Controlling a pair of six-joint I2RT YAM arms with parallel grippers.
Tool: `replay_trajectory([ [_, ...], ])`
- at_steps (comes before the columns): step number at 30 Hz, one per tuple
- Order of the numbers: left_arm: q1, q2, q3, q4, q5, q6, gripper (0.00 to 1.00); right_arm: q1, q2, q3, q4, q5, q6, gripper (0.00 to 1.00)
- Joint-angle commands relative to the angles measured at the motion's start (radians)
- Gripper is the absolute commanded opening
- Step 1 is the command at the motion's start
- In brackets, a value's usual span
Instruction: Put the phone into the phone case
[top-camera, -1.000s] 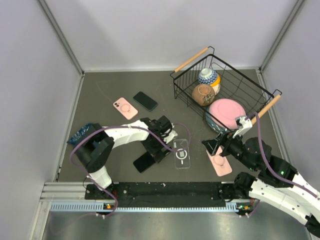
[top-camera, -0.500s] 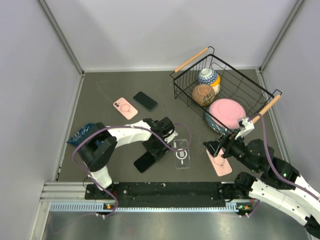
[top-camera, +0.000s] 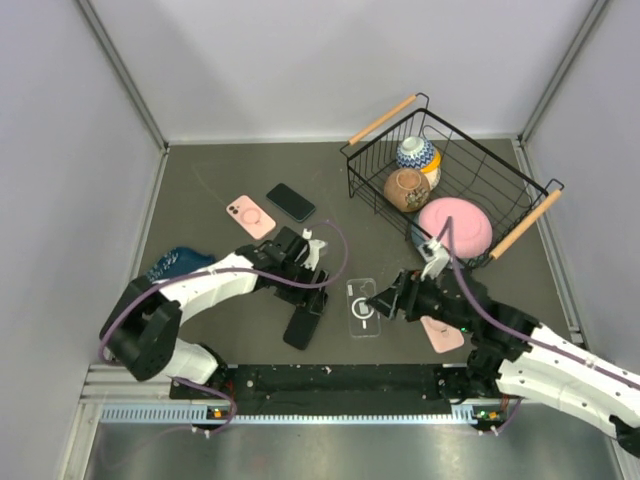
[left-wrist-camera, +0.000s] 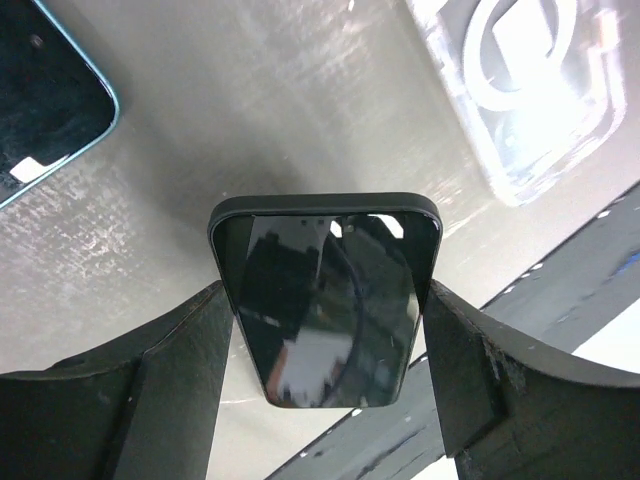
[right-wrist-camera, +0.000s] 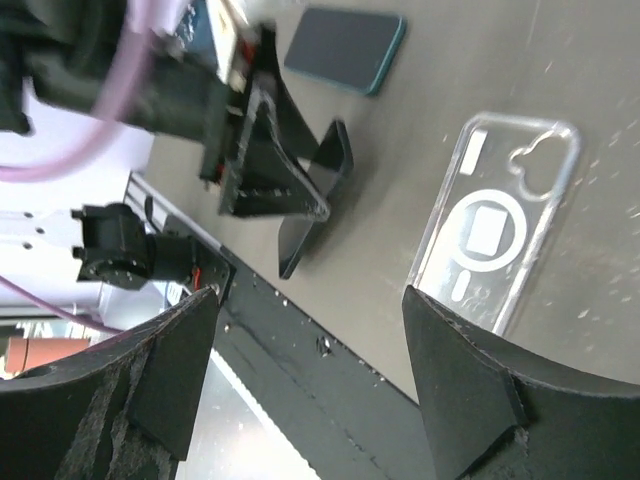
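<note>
Wire basket (top-camera: 489, 147), beyond my right claw (right-wrist-camera: 310, 300), holds a glossy pink plate (top-camera: 455, 222), a round brown cup (top-camera: 405, 188) and a blue-patterned jar (top-camera: 415, 152). My left claw (left-wrist-camera: 328, 300) is clamped on the black phone (left-wrist-camera: 325, 320), a glossy slab held tilted. The clear phone case (right-wrist-camera: 495, 240) lies flat beneath my right claw's parted fingers. A pink case (top-camera: 440, 337) is partly hidden behind that arm.

Left wrist view: teal phone (left-wrist-camera: 40, 90) cut off at 10 o'clock; case (left-wrist-camera: 530, 90) cut off at 1 o'clock.

Right wrist view: left gripper (right-wrist-camera: 290, 190) blurred at 10 o'clock, its fingers covering part of the phone (right-wrist-camera: 298, 243).

Top view: right arm (top-camera: 540, 350), itself cut off at 4 o'clock, hides part of the pink case (top-camera: 445, 338). Blue item (top-camera: 172, 266) at 9 o'clock looks like a patterned cloth.
</note>
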Motion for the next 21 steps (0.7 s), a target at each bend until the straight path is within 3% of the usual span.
replay_trajectory([
  [1,0.046,-0.102,-0.053,0.212,0.148,-0.15,0.53,0.072,0.122,-0.041,0.246,-0.051,0.096,0.74],
  [8,0.052,-0.201,-0.105,0.337,0.158,-0.333,0.51,0.179,0.322,-0.004,0.323,0.076,0.151,0.66],
  [13,0.052,-0.239,-0.133,0.412,0.152,-0.44,0.49,0.213,0.46,0.037,0.374,0.084,0.139,0.59],
  [21,0.052,-0.28,-0.183,0.467,0.153,-0.513,0.49,0.248,0.584,0.108,0.377,0.107,0.12,0.5],
])
